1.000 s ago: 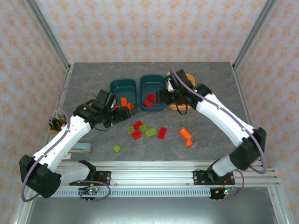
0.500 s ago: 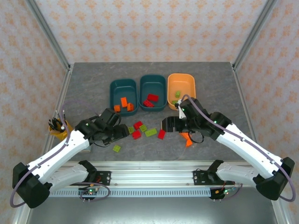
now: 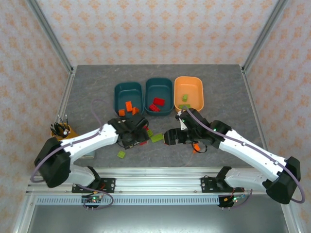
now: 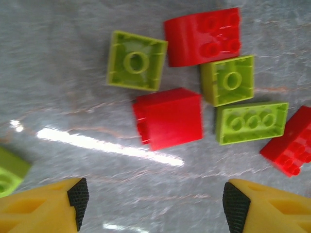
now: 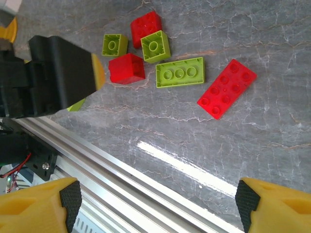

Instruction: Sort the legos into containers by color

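A cluster of red and lime legos lies in the middle of the table. My left gripper [image 3: 138, 132] hovers open over it; in the left wrist view its tips [image 4: 157, 206] stand just short of a red brick [image 4: 170, 118] flanked by lime bricks [image 4: 137, 60]. My right gripper [image 3: 170, 137] is open and empty beside the cluster, with a flat red brick [image 5: 227, 89] and a long lime brick [image 5: 180, 73] ahead of its tips [image 5: 159, 201]. The left teal tub [image 3: 119, 92] holds orange bricks, the middle teal tub [image 3: 150, 90] red ones, the orange tub [image 3: 197, 90] lime ones.
A lone lime brick [image 3: 121, 154] lies near the front edge, and an orange brick [image 3: 196, 147] shows under the right arm. A yellow pen cup [image 3: 61, 131] stands at the left. The aluminium rail [image 5: 112, 179] runs close below my right gripper. The two grippers are near each other.
My left gripper has swung right, from near the left teal tub to over the brick cluster. My right gripper came down from the tubs to beside the cluster. Both carry nothing.
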Robot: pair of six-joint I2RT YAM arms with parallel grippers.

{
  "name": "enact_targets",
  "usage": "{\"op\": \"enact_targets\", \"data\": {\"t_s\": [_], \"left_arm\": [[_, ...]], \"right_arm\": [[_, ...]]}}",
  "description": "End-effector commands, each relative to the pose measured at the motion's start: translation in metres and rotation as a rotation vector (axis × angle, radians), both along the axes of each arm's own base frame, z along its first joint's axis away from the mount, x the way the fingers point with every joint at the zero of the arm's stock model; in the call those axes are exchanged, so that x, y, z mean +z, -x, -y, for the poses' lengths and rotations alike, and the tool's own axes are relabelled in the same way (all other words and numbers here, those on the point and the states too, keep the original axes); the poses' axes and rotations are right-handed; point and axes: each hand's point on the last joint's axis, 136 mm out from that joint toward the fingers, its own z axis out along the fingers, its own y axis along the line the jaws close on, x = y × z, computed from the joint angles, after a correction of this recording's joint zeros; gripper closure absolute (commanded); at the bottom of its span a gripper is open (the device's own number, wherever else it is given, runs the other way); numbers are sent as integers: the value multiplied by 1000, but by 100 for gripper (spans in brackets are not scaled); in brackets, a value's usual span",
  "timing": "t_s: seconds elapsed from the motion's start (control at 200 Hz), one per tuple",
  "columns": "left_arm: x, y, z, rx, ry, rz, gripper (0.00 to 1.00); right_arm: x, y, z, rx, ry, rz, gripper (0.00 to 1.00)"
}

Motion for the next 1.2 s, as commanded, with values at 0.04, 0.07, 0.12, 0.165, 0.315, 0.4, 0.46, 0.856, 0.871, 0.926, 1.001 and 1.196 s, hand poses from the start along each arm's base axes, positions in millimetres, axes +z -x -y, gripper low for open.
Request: {"op": "enact_targets", "data": {"t_s": [0.04, 0.07, 0.12, 0.165, 0.315, 0.4, 0.46, 0.856, 0.871, 0.926, 1.001, 1.196], "left_arm": [[-1, -20, 12, 57, -13, 42, 23], [-3, -21, 13, 57, -14, 39, 23], [-9, -21, 12, 54, -33, 26, 24], [-14, -21, 12, 46, -51, 12, 24], [-29, -19, 10, 29, -105, -28, 27], [-34, -22, 7, 27, -122, -21, 28], [-40, -22, 5, 25, -136, -29, 32], [-51, -27, 0, -28, -217, -41, 54], [-50, -27, 0, -31, -218, -40, 55], [-44, -27, -1, -34, -219, -32, 57], [-30, -26, -1, -43, -209, -18, 61], [49, -39, 10, -87, -136, 85, 61]], "right_arm": [[16, -4, 1, -10, -37, 74, 15], [16, -4, 1, -13, -36, 75, 15], [16, -5, 2, -19, -34, 76, 15], [16, -6, 2, -25, -32, 78, 15], [16, -7, 3, -34, -30, 81, 15], [15, -8, 3, -39, -31, 76, 15], [14, -8, 3, -41, -30, 72, 15], [13, -10, 1, -48, -21, 67, 16], [13, -10, 1, -49, -23, 68, 16], [15, -11, 2, -52, -21, 72, 16], [22, -14, 5, -72, -17, 94, 17], [62, -43, 31, -253, -8, 227, 19]]}}
